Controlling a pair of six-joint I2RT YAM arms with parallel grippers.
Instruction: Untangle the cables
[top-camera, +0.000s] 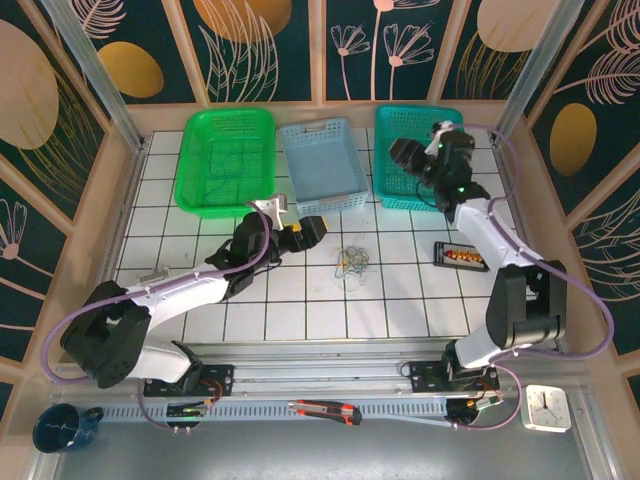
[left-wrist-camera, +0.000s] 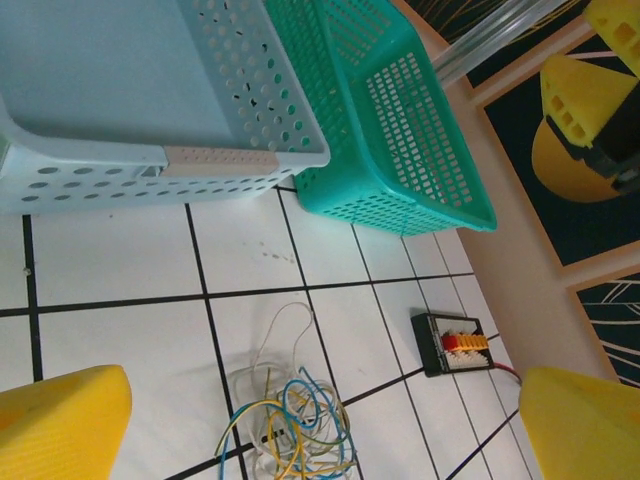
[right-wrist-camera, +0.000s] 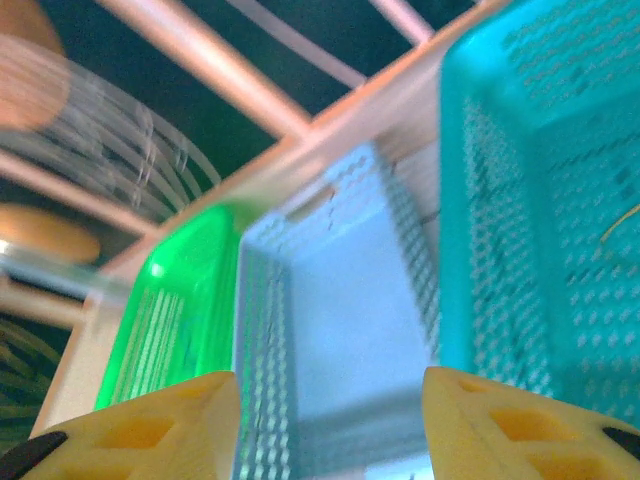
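Left hand (top-camera: 306, 229), jaws fully spread and empty, hangs just beside the cables (top-camera: 352, 262), a loose tangle on the white worktop (top-camera: 400, 300); it appears aimed to pick out one strand. Right hand (top-camera: 408, 158), jaws apart and holding nothing, hovers above the teal basket (top-camera: 400, 198), probably the drop-off for freed wires.

Robot lab test cell: white grid-tiled table (top-camera: 300, 305) boxed in by metal posts (top-camera: 90, 70) and leaf-print panels (top-camera: 250, 50), two arms (top-camera: 190, 290) bolted to a slotted rail (top-camera: 320, 375) at 6 o'clock, three baskets (top-camera: 325, 199) at 12 o'clock.
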